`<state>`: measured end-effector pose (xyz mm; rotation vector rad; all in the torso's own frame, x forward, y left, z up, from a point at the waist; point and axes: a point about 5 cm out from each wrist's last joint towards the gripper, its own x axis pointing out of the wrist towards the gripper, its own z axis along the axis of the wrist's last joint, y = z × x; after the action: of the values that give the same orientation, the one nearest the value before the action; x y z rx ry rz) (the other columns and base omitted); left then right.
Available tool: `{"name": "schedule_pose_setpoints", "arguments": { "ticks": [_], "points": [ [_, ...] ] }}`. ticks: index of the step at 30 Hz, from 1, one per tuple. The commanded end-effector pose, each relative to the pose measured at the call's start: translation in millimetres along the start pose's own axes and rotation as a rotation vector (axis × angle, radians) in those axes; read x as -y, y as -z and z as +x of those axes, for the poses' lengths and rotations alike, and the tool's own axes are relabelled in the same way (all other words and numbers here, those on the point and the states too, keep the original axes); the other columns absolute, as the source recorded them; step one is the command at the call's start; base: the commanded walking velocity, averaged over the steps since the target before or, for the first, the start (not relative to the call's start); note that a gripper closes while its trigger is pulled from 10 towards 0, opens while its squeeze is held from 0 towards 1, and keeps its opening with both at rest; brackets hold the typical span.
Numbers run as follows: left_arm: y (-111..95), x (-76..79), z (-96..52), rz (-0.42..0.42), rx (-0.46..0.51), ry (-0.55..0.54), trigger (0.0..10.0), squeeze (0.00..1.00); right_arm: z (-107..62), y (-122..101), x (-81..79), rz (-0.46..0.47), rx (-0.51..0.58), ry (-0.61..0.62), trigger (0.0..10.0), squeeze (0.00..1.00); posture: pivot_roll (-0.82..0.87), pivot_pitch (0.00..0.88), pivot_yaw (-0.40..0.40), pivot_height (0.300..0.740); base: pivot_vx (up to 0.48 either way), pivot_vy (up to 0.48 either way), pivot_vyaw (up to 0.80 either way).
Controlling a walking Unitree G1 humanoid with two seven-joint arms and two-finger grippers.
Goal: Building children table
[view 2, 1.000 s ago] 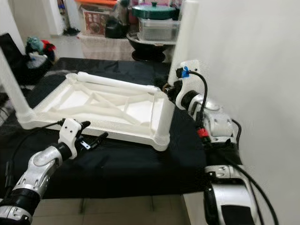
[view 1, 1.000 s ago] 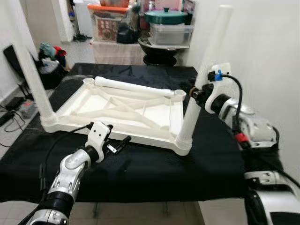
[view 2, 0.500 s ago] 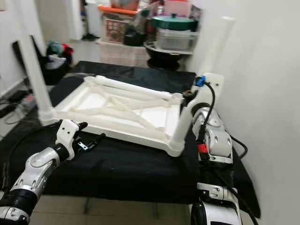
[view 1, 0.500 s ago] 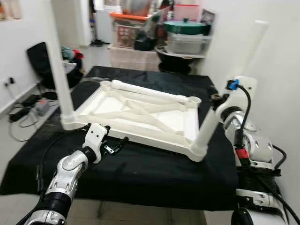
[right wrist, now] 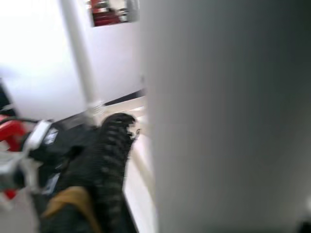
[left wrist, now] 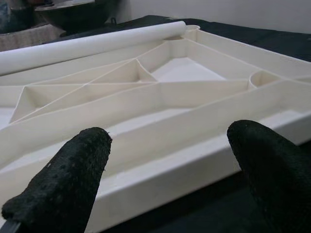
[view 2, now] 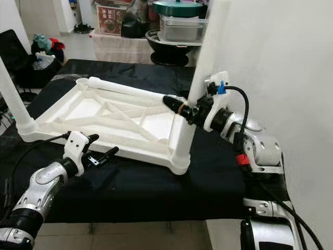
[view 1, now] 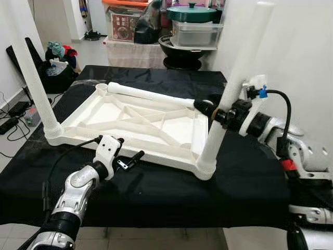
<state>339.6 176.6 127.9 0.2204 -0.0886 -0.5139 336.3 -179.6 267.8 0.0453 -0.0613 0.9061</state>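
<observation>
An upturned white plastic ribbed tabletop [view 1: 140, 122] lies on a table covered with black cloth [view 1: 156, 192]. A white cylindrical leg [view 1: 231, 88] stands tilted in the tabletop's near right corner socket; a second upright white leg [view 1: 32, 78] stands in the near left corner, and a third white tube [view 1: 151, 94] lies loose along the far edge. The right gripper [view 1: 210, 111] reaches across the near right leg at mid-height, its jaws clamped on the leg; in the right wrist view the leg crowds the frame beside one black finger [right wrist: 109, 160]. The left gripper [view 1: 131, 159] hovers just before the tabletop's near edge, jaws apart, holding nothing. Stacked storage boxes [view 1: 151, 23] stand behind the table.
</observation>
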Motion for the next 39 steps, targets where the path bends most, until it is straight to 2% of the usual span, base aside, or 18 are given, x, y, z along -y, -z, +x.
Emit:
{"name": "schedule_pose_setpoints", "arguments": {
  "ticks": [1, 3, 5, 8, 9, 10, 13, 16, 20, 21, 24, 26, 27, 30, 31, 32, 34, 39],
  "points": [
    [1, -0.2, -0.6, -0.005, -0.002, 0.005, 10.0, 0.0, 5.7, 9, -8.9, 0.025, -0.02, -0.11, 0.0, 0.0, 0.07, 0.0, -0.071, 0.74, 0.0, 0.0, 0.0],
    [1, -0.1, -0.6, -0.004, -0.003, 0.007, 10.0, 0.0, 6.3, 12, -10.0, 0.044, -0.02, -0.112, 0.0, 0.0, 0.08, 0.0, -0.072, 0.74, 0.0, 0.0, 0.0],
    [1, -0.2, -0.8, -0.003, -0.004, 0.009, 10.0, 0.0, 8.9, 21, 0.5, 0.063, -0.048, 0.024, 0.0, 0.0, 0.07, 0.0, -0.068, 0.74, 0.0, 0.0, 0.0],
    [1, -0.4, -0.8, 0.0, -0.005, 0.008, 10.0, 0.0, 4.4, 34, 34.2, 0.023, -0.121, 0.448, 0.0, 0.0, 0.07, 0.0, -0.066, 0.74, 0.0, 0.0, 0.0],
    [1, -0.4, -0.8, 0.0, -0.005, 0.008, 10.0, 0.0, 4.4, 34, 34.2, 0.023, -0.121, 0.448, 0.0, 0.0, 0.07, 0.0, -0.066, 0.74, 0.0, 0.0, 0.0],
    [1, -0.1, -0.3, 0.0, -0.005, 0.008, 10.0, 0.0, -4.5, 37, 46.5, 0.03, -0.115, 0.604, 0.0, 0.0, 0.06, 0.0, -0.062, 0.74, 0.0, 0.0, 0.0],
    [1, 0.5, 0.4, 0.001, -0.004, 0.008, 10.0, 0.0, -16.8, 40, 56.4, 0.05, -0.1, 0.751, 0.0, 0.0, 0.06, 0.0, -0.061, 0.74, 0.0, 0.0, 0.0],
    [1, 2.2, 1.8, 0.001, -0.003, 0.009, 10.0, 0.0, -50.9, 55, 70.8, 0.122, -0.089, 1.078, 0.0, 0.0, 0.05, 0.0, -0.059, 0.74, 0.0, 0.0, 0.0],
    [1, 2.0, 1.4, 0.0, -0.005, 0.009, 10.0, 0.0, -41.8, 67, 51.6, 0.165, -0.108, 1.051, 0.0, 0.0, 0.05, 0.0, -0.054, 0.74, 0.0, 0.0, 0.0],
    [2, 2.0, 1.3, 0.0, -0.007, 0.011, 10.0, 0.0, -28.5, 67, 40.8, 0.162, -0.121, 0.97, 10.0, 0.0, 0.05, 0.0, -0.052, 0.74, 0.0, 0.0, 0.0],
    [2, 2.5, 1.9, 0.0, -0.009, 0.016, 10.0, 0.0, 3.9, 52, 13.9, 0.122, -0.056, 0.711, 10.0, 0.0, 0.04, 0.0, -0.048, 0.74, 0.0, 0.0, 0.0],
    [2, 2.5, 2.0, 0.0, -0.009, 0.016, 10.0, 0.0, 7.1, 49, 11.4, 0.109, -0.038, 0.684, 10.0, 0.0, 0.04, 0.0, -0.048, 0.74, 0.0, 0.0, 0.0],
    [2, 2.7, 2.9, 0.0, -0.008, 0.017, 10.0, 0.0, 7.7, 44, 13.9, 0.109, -0.019, 0.663, 10.0, 1.0, 0.04, 0.0, -0.051, 0.74, 0.0, 0.0, 0.0],
    [0, 2.9, 4.5, 0.0, -0.005, 0.019, 10.0, 0.0, 10.3, 30, 14.6, 0.115, 0.021, 0.558, 10.0, 1.0, 0.05, 0.0, -0.056, 0.74, 0.0, 0.0, 0.0],
    [0, 2.7, 4.4, -0.002, -0.004, 0.019, 10.0, 0.0, 13.1, 19, 5.9, 0.097, 0.044, 0.398, 10.0, 0.0, 0.05, 0.0, -0.054, 0.74, 0.0, 0.0, 0.0],
    [0, 2.7, 4.4, -0.002, -0.004, 0.019, 10.0, 0.0, 13.1, 19, 5.9, 0.097, 0.044, 0.398, 10.0, 0.0, 0.05, 0.0, -0.054, 0.74, 0.0, 0.0, 0.0],
    [1, 3.0, 3.1, -0.005, -0.006, 0.023, 10.0, 0.0, 10.8, 7, -13.3, 0.014, 0.032, 0.12, 10.0, 0.0, 0.06, 0.0, -0.058, 0.74, 0.0, 0.0, 0.0],
    [1, 3.4, 2.3, -0.007, -0.003, 0.029, 10.0, 0.0, 5.2, -1, -18.7, -0.054, -0.008, -0.025, 10.0, 0.0, 0.07, 0.0, -0.068, 0.74, 0.0, 0.0, 0.0]
  ]
}}
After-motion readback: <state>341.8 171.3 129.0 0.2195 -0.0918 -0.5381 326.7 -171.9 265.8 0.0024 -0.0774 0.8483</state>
